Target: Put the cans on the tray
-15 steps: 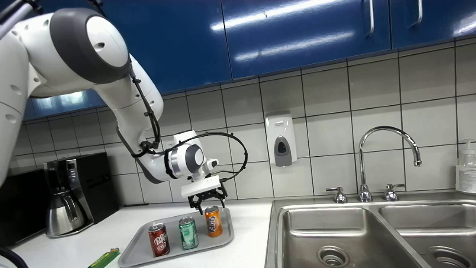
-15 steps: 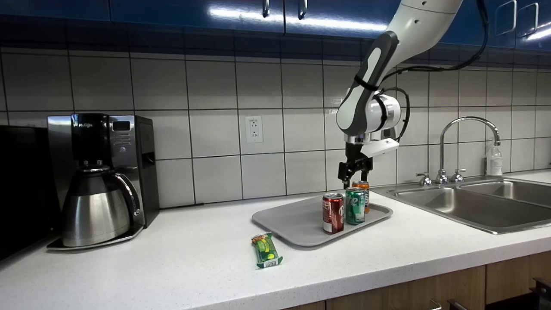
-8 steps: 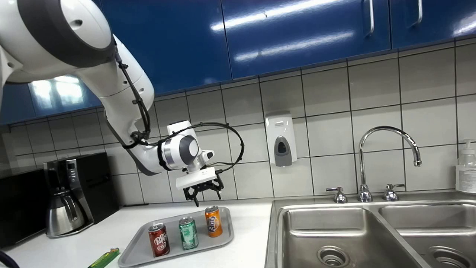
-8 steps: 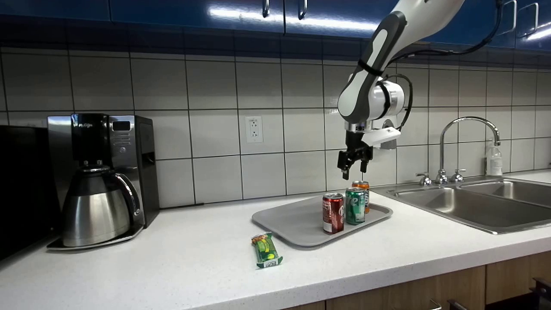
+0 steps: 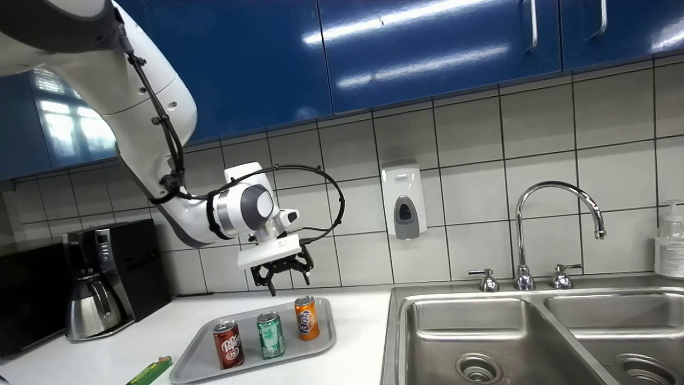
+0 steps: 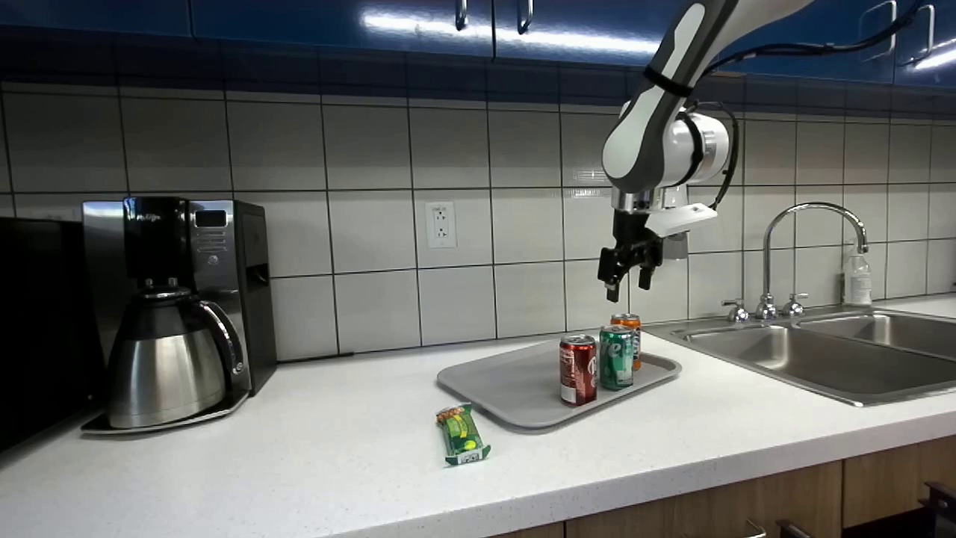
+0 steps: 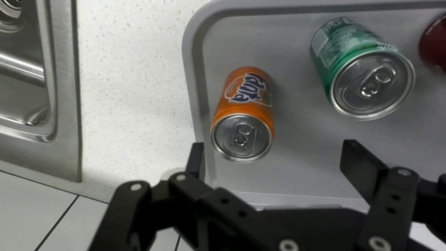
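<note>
The three cans stand upright on the light grey tray point(image 6: 500, 385), which also shows in the other views point(image 5: 199, 358) point(image 7: 296, 181). The dark red can point(image 5: 228, 345) point(image 6: 578, 371) is at one end and cut off in the wrist view point(image 7: 435, 43). The green can point(image 5: 271, 335) point(image 6: 616, 359) point(image 7: 352, 55) is in the middle. The orange can point(image 5: 306, 319) point(image 7: 244, 94) is nearest the sink and partly hidden behind the green can in an exterior view point(image 6: 637, 347). My gripper point(image 5: 289, 286) point(image 6: 629, 289) point(image 7: 273, 157) is open and empty, above the tray and clear of the cans.
A green snack bar point(image 6: 461, 435) lies on the counter beside the tray. A coffee maker point(image 6: 179, 314) stands further along. The steel sink point(image 5: 475, 307) with a tall faucet point(image 5: 521, 235) is on the other side. A white dispenser point(image 5: 403, 200) hangs on the tiled wall behind.
My open gripper has risen from just over the orange can and drawn back from it. The cans, tray and snack bar have not moved.
</note>
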Available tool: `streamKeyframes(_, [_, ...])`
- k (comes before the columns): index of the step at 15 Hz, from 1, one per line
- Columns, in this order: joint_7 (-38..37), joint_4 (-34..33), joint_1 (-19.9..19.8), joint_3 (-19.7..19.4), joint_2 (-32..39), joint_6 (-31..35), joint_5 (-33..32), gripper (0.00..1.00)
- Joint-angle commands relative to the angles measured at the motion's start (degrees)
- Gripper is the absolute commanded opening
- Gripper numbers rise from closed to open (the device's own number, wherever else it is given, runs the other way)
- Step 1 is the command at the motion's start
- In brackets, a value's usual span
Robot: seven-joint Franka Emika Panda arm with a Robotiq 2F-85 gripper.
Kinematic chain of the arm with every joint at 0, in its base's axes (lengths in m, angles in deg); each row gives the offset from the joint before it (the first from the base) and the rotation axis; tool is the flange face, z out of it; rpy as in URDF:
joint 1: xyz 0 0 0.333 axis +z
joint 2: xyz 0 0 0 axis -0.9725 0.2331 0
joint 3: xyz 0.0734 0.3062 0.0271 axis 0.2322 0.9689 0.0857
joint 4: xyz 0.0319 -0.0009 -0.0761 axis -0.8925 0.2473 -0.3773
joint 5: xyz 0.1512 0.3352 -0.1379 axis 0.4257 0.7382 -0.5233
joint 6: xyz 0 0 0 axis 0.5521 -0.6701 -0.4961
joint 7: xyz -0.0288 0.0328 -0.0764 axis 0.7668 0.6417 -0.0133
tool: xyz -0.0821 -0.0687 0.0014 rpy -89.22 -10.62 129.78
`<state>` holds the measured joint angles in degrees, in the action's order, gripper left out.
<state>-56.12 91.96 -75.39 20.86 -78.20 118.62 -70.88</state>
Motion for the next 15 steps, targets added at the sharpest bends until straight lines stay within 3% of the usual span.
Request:
streamKeyframes(1, [1.8,7.7,-1.0,0.7,-8.8,0.1,0.8,1.0])
streamKeyframes(9, [0.8,19.8,-0.1,-0.3,-24.3,-1.9,1.4,1.0])
streamKeyframes(10, [0.3,15.5,-0.1,0.0,-18.1,-0.4,0.6,1.0])
streamKeyframes(15, [0.2,19.1,0.0,-0.2,-22.6,-0.6,0.6,1.0])
